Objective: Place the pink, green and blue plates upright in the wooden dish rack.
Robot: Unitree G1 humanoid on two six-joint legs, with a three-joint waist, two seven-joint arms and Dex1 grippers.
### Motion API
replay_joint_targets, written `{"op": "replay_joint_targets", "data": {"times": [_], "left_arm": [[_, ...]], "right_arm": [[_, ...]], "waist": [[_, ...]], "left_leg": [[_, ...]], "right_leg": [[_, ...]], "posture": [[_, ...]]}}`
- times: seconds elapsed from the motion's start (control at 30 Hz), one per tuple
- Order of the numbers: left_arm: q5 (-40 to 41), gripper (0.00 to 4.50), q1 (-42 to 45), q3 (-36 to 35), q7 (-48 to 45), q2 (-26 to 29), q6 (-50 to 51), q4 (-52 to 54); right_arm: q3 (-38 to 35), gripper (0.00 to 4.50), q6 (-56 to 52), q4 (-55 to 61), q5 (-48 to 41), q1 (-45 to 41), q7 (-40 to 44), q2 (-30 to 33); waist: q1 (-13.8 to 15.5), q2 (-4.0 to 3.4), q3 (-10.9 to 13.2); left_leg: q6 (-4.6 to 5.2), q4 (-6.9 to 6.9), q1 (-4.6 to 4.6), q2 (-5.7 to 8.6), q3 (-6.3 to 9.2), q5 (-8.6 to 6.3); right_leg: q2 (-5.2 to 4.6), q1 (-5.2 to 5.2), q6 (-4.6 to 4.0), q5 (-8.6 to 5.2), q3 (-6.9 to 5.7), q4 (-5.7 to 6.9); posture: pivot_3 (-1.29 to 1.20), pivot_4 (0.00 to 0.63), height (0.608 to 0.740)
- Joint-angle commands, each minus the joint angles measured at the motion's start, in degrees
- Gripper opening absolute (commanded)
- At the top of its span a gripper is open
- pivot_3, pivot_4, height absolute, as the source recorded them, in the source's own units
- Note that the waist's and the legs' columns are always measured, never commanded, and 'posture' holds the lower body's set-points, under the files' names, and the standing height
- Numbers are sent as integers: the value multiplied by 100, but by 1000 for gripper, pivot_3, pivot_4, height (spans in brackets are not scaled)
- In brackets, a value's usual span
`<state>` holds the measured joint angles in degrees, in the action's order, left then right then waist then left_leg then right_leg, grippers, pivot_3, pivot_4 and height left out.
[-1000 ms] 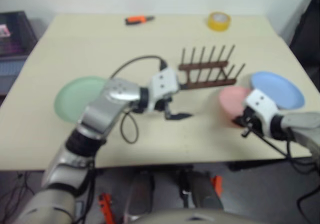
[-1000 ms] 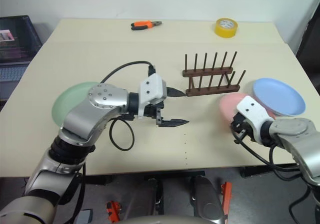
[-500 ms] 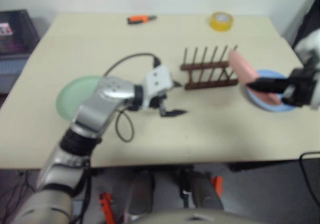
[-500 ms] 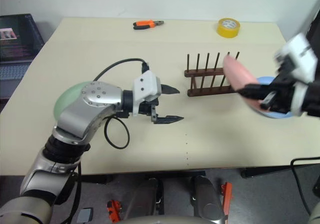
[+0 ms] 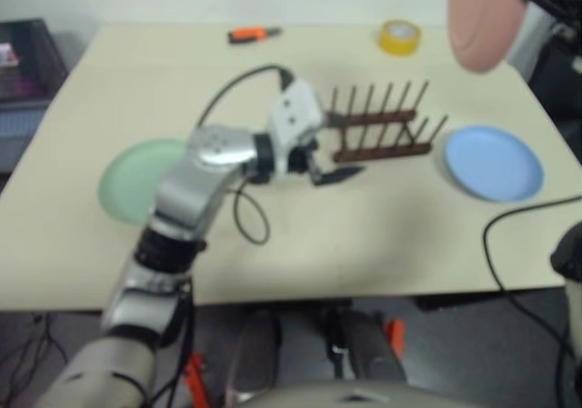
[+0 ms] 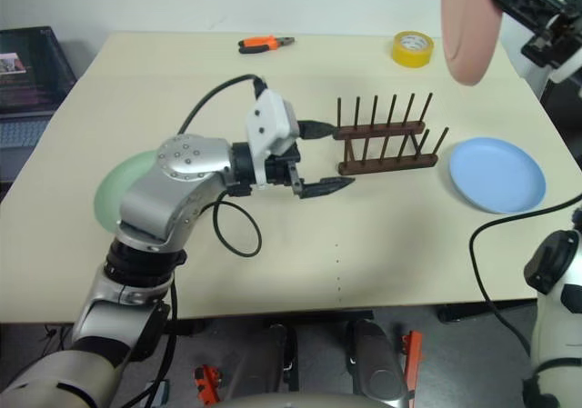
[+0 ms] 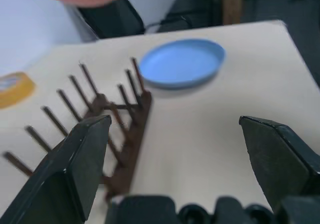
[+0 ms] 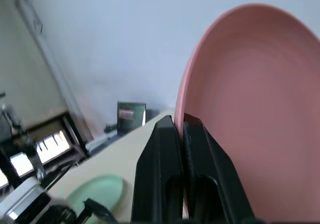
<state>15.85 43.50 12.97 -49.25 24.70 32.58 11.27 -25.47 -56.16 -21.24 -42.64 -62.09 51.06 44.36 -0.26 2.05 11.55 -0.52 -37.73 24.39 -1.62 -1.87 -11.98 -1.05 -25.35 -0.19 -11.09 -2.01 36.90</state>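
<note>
The pink plate [image 6: 468, 26] hangs on edge high above the table's far right, with my right gripper [image 8: 179, 126] shut on its rim. On the table stands the wooden dish rack [image 6: 386, 144], with no plate between its pegs. The blue plate [image 6: 497, 174] lies flat just right of the rack. At the left lies the green plate [image 6: 118, 194], partly hidden behind my left arm. My left gripper [image 6: 327, 158] is open and holds nothing, its fingers level and close to the rack's left end. The left wrist view faces the rack [image 7: 115, 119] and the blue plate [image 7: 182, 62].
A yellow tape roll [image 6: 412, 48] sits at the far edge behind the rack. Orange-handled pliers [image 6: 264, 43] lie at the far middle. A laptop [image 6: 32, 72] stands off the table's left side. A cable loops from my left wrist onto the tabletop.
My right gripper has carried the pink plate from the table beside the blue plate up high, turning it on edge. My left gripper has shifted toward the rack's left end.
</note>
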Motion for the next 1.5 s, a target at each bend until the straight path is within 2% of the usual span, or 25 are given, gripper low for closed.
{"op": "replay_joint_targets", "data": {"times": [0.03,0.27,0.53,1.0,1.5], "left_arm": [[-35,4500,19,-300,266,-1,-161,211],[-156,4500,40,-624,953,-204,-324,198],[-133,4500,-144,-616,1114,-146,-245,444],[-33,4500,-279,-637,1145,59,-21,691],[-26,4500,-275,-610,1190,34,48,745]], "right_arm": [[99,14,585,-563,152,-369,179,-19],[277,14,815,-1393,250,-639,337,-194],[287,14,773,-1907,278,-814,320,-269],[431,14,419,-1922,451,-538,333,-127],[522,14,197,-1859,542,-340,475,44]], "waist": [[4,0,0],[8,-3,2],[8,-3,2],[11,-4,2],[9,-4,2]], "left_leg": [[3,1,0,0,-1,-2],[7,-7,2,-4,-2,-4],[7,-9,2,-3,-4,-4],[7,-10,2,-3,-4,-4],[7,-11,1,-2,-5,-4]], "right_leg": [[1,0,-2,-3,-1,-1],[0,-1,0,-1,-1,3],[0,-1,4,2,1,4],[0,0,3,1,0,4],[1,1,4,2,1,5]], "posture": [[0,150,740],[0,150,740],[0,150,740],[0,150,740],[0,150,740]]}}
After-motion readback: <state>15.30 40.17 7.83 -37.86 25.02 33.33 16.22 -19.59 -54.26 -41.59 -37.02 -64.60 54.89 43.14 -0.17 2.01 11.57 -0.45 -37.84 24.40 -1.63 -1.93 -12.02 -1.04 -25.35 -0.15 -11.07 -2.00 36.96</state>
